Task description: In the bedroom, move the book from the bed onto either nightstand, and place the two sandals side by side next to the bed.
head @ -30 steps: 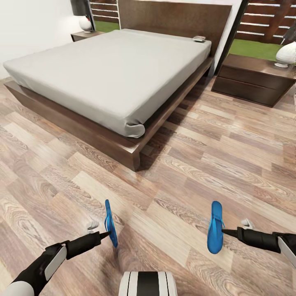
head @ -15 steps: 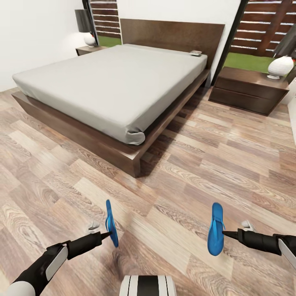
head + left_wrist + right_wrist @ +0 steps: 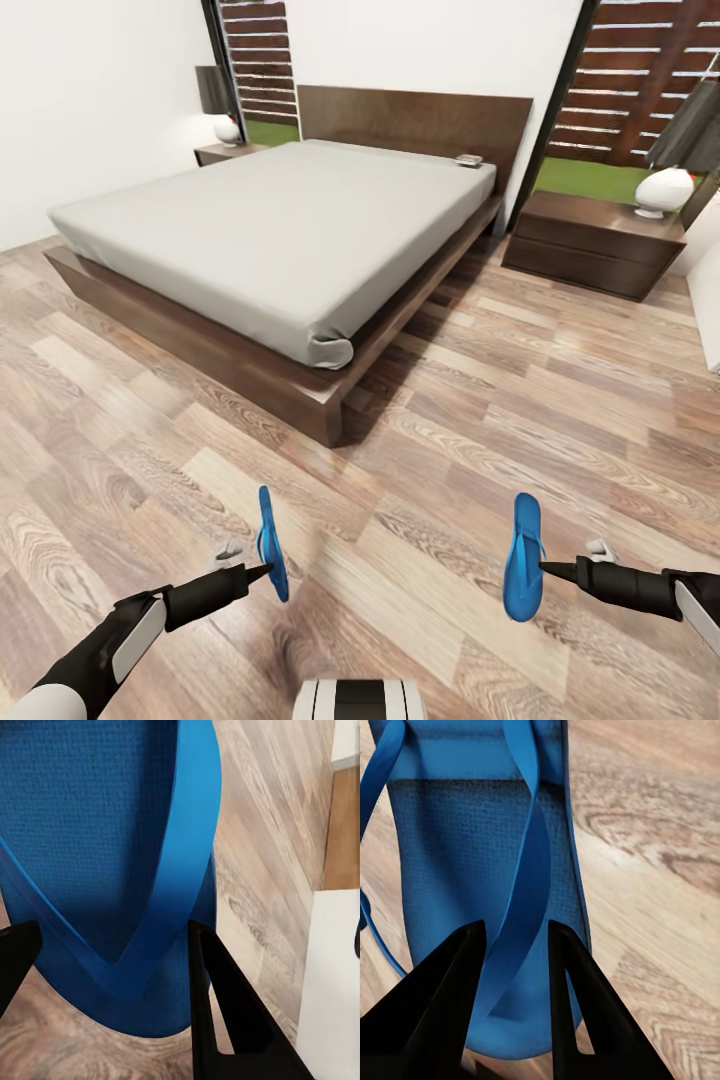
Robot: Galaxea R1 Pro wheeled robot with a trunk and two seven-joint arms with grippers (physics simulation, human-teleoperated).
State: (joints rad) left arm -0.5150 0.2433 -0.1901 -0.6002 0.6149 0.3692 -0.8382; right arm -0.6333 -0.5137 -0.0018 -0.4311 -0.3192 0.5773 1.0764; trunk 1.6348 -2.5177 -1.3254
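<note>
Wood floor (image 3: 560,400) open between held sandals (image 3: 523,556) and bed (image 3: 330,405) corner.

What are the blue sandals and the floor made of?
The sandals look like foam or rubber: matte blue, with a fine dimpled footbed and thin smooth straps. The floor looks like wood planks or laminate: brown grain in long boards with a slight sheen.

Two thin flat bright blue sandals (image 3: 271,543) (image 3: 523,557); pale grey mattress on dark brown wooden bed (image 3: 200,335); grey-brown wood-grain plank floor (image 3: 560,400).
</note>
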